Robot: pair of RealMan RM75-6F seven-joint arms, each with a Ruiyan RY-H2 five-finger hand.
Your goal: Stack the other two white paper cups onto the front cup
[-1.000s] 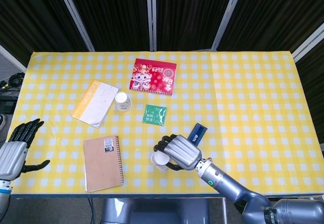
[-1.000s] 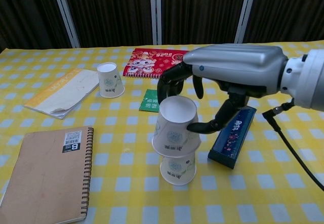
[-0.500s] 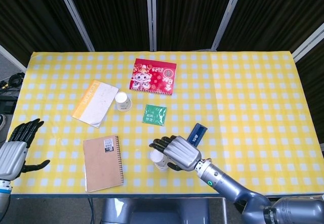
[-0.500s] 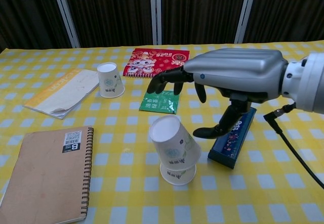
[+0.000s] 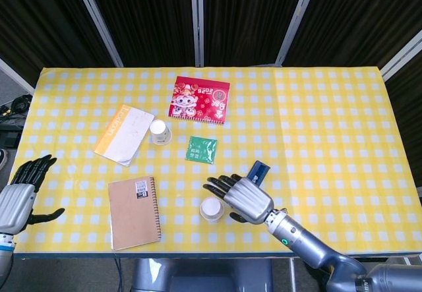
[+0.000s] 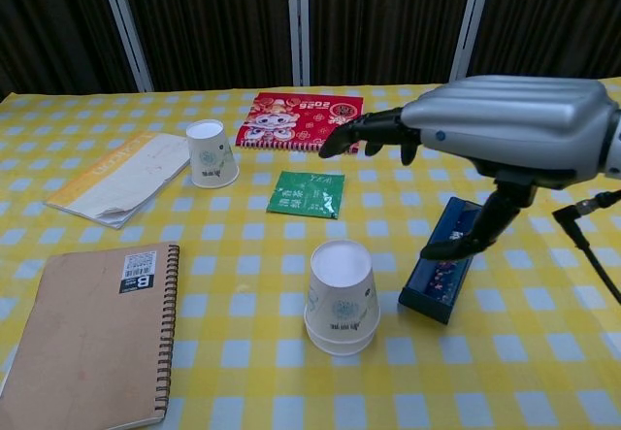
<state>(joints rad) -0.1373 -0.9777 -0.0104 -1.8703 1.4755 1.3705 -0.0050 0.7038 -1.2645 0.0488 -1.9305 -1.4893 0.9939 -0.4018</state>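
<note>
Two paper cups (image 6: 342,296) seen nested upside down on yellow checked tabletop (image 5: 330,120), near front edge, between notebook (image 5: 134,211) at left and blue box (image 6: 448,258) at right. Third cup (image 5: 159,132) set upside down further back, beside booklet (image 5: 124,134). Right hand (image 6: 505,139) held above stack's right, fingers (image 6: 364,131) spread, nothing gripped. Left hand (image 5: 18,196) at near left edge, fingers apart, empty

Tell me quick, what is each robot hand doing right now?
Left robot hand: open, holding nothing.
Right robot hand: open, holding nothing, beside the stacked cups.
</note>
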